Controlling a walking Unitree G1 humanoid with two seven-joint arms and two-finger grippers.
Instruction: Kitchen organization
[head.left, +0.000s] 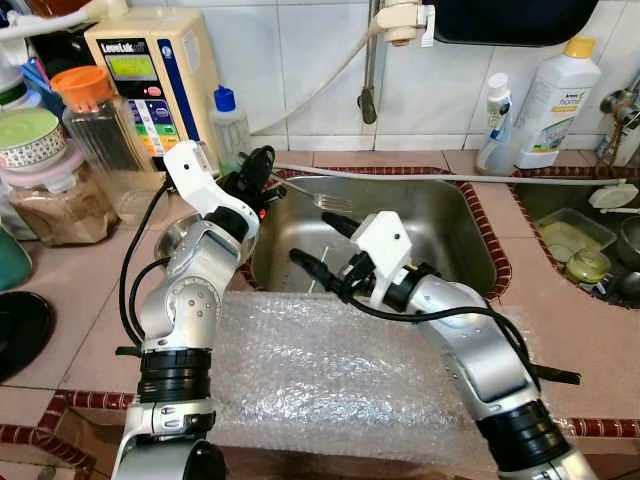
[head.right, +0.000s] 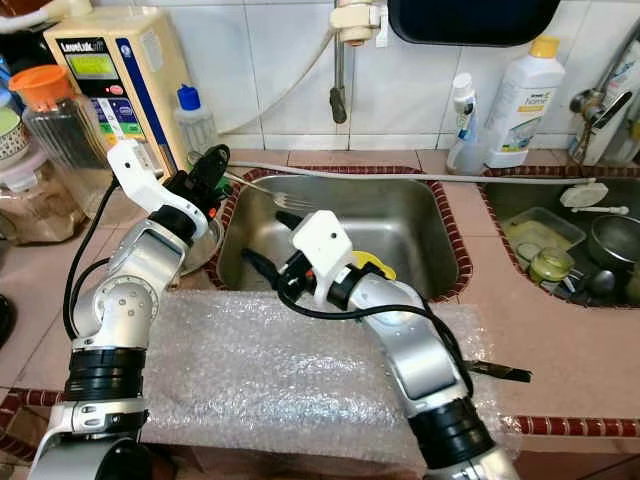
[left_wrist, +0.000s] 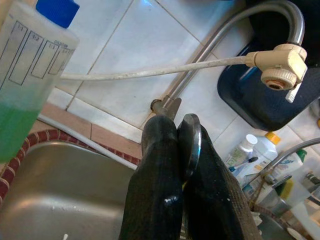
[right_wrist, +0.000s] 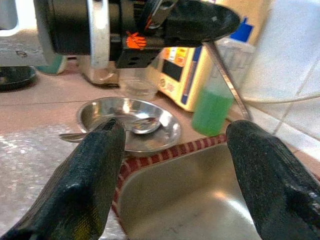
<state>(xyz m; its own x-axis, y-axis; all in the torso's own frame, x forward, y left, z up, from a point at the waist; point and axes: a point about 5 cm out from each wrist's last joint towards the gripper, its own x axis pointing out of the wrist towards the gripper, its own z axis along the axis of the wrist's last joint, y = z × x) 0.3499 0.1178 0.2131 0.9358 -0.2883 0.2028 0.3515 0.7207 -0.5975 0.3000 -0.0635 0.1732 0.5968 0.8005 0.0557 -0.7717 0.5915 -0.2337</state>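
in the left eye view, the left gripper (head.left: 262, 165) is left of the middle of the frame, at the back left corner of the steel sink (head.left: 440, 215). its fingers are squeezed shut on the handle of a fork (head.left: 322, 200), and the fork's prongs stick out over the sink. the right gripper (head.left: 322, 243) is in the middle of the frame, over the sink, with its two fingers spread apart and nothing between them. a sheet of bubble wrap (head.left: 330, 375) lies on the counter in the lower middle.

in the right eye view, a soap bottle with a blue cap (head.right: 197, 125) stands in the upper left, by a beige water machine (head.right: 112, 70). a white bottle with a yellow cap (head.right: 525, 95) stands in the upper right.

in the left wrist view, the two black fingers (left_wrist: 160, 185) press together on the fork's thin metal handle at the bottom middle.

in the right wrist view, a steel bowl (right_wrist: 172, 131) with a spoon (right_wrist: 137, 125) in it sits on the counter, left of the middle, just beside the sink edge.
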